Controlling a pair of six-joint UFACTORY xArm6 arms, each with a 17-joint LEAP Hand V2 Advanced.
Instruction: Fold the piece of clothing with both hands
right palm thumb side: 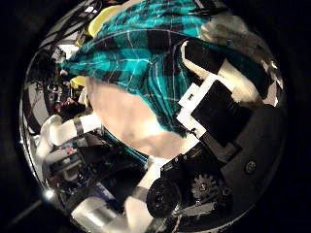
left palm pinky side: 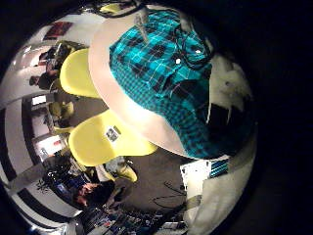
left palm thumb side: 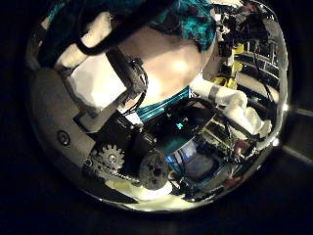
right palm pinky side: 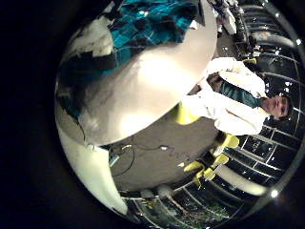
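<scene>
A teal-and-black plaid shirt [left palm pinky side: 166, 73] lies on the round white table [left palm pinky side: 112, 93]. Both hands grip it and hold part of it up, likely positioning to fold.

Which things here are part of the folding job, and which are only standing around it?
Part of the job:
- teal and black plaid shirt
- table that it lies on
- right hand, gripping the shirt
- left hand

Only standing around:
- yellow chairs beside the table
</scene>
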